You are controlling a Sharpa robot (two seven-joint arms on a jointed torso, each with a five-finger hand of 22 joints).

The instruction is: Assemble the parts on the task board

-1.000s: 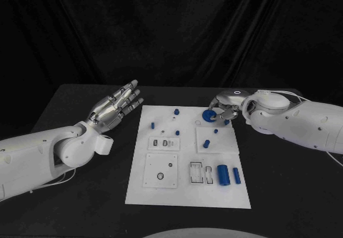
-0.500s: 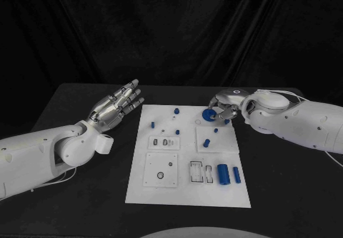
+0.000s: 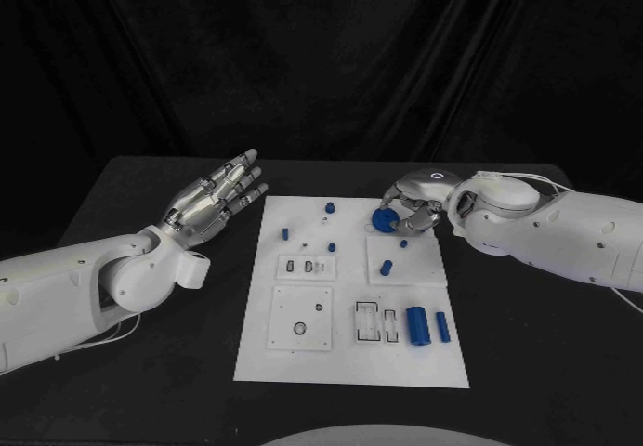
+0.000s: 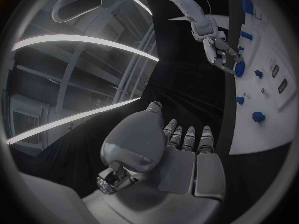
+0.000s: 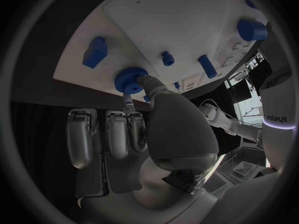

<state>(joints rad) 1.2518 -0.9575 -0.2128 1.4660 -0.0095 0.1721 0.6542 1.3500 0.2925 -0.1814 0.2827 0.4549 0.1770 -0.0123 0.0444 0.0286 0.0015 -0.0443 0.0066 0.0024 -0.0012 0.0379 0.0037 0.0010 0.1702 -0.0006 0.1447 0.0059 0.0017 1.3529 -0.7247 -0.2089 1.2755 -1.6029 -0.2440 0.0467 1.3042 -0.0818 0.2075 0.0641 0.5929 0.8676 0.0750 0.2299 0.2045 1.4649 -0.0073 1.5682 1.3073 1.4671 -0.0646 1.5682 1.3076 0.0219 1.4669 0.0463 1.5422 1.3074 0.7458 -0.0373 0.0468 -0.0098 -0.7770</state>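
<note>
1. Black tabletop (image 3: 148,372) spreads wide under the scene, dark drapes behind it.
2. White task board (image 3: 351,358) lies flat at the middle, long side running away from the robot.

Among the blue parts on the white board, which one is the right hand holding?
The round blue gear at the board's far right corner, pinched by the right hand; the other blue parts lie untouched.
</note>
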